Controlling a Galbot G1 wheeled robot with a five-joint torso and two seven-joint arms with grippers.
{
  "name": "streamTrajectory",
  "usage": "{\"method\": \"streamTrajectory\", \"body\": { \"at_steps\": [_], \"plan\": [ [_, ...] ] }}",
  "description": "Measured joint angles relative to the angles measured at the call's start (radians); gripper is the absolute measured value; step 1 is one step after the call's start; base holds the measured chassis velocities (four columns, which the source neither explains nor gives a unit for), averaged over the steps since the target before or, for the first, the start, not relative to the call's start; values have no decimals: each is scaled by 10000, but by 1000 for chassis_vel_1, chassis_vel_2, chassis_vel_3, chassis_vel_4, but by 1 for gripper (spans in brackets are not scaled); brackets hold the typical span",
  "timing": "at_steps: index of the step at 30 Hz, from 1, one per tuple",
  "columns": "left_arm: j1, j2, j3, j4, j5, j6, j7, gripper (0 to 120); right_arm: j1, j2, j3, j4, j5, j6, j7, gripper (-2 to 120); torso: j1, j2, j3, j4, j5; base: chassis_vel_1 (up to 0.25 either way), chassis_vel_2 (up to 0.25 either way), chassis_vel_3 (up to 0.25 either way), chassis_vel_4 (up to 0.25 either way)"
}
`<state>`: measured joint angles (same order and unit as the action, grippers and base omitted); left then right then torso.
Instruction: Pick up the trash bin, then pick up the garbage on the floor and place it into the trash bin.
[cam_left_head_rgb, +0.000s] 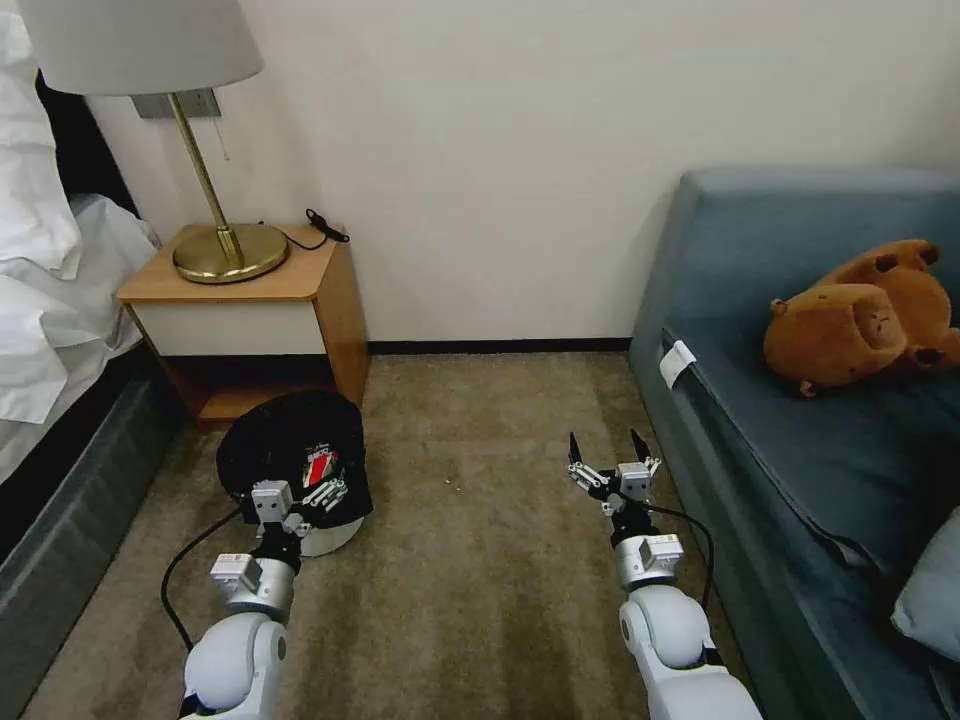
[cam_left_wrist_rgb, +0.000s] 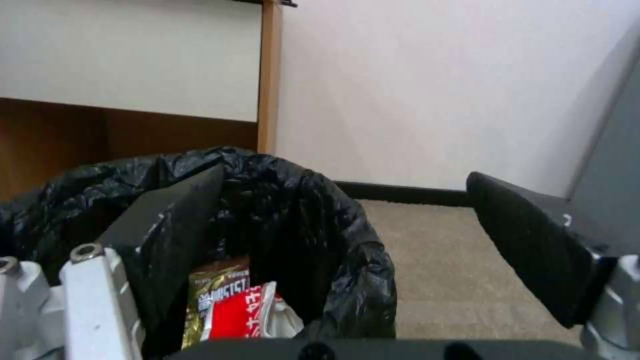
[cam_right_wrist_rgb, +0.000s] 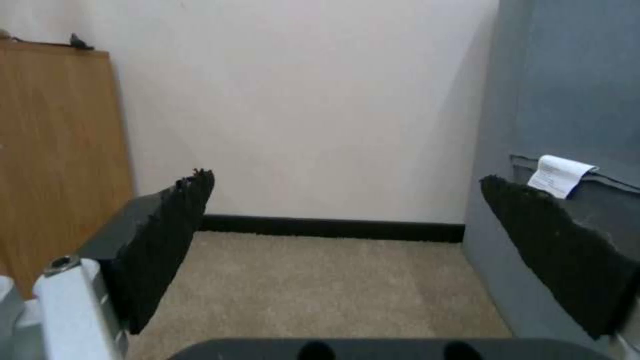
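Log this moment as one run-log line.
left gripper: open, one finger inside black-bagged round trash bin | red-and-white cup: in bin | right gripper: open, over carpet

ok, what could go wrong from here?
Left end effector is open astride the trash bin rim, one finger inside the liner: it may pinch only loose bag and slip. The nightstand is close behind; a lift could bump it and spill the cup and wrapper. Right end effector hangs open over carpet.

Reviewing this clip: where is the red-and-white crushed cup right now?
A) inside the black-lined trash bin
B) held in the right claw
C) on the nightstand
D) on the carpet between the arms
A: the red-and-white cup lies inside the trash bin, beside a gold wrapper; the right claw is open and empty.
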<state>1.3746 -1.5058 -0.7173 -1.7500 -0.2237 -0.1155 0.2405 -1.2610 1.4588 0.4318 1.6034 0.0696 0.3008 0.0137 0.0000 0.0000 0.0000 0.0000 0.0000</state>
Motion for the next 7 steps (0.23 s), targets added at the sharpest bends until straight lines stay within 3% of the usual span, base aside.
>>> {"method": "streamTrajectory", "body": {
  "at_steps": [7],
  "plan": [
    [-4, 0, -5, 0, -4, 4, -6, 98, 0, -1, -5, 7, -1, 1, 0, 100, 0, 0, 0, 0, 0, 0, 0, 0, 0]
  ]
}}
